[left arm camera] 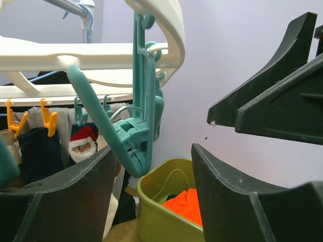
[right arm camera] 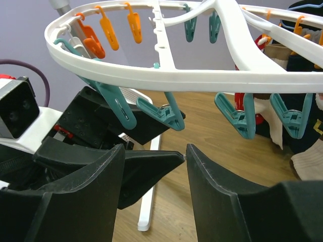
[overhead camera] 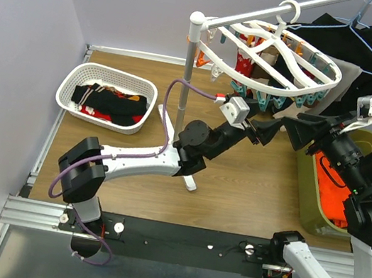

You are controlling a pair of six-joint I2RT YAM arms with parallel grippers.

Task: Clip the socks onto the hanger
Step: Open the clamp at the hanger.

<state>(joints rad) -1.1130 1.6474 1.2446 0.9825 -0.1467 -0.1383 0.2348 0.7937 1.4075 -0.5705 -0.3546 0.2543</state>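
Large white plastic oval hanger frame with crossbars (right arm camera: 202, 78) hangs off the rail: rigid, smooth, glossy. Both arms are up under its near rim.

White lattice plastic basket (overhead camera: 73, 84) sits on the wood tabletop at far left, well apart from the hanger. It holds most of the black-and-red socks (overhead camera: 113, 103), a soft knit heap.

Olive-green plastic bin (left arm camera: 161, 217) is low on the right, bright orange cloth (left arm camera: 189, 201) inside.

Left gripper (left arm camera: 151, 156): fingers apart, nothing held. In its own view the hard black curved fingers sit either side of one dangling teal plastic clip (left arm camera: 139, 136); can't tell if they touch it.

Right gripper (right arm camera: 155, 148): fingers apart too, empty, tips facing the left one, just beside it.

A Santa-pattern sock (left arm camera: 83, 143) hangs further along the frame. Some orange clips (right arm camera: 108, 35) on the far rim hold socks.

My read: the step is lining up on a clip, with no sock in hand. Next needs a sock fetched from the basket. Then one gripper squeezes the clip open while the other feeds the limp cuff into its mouth.
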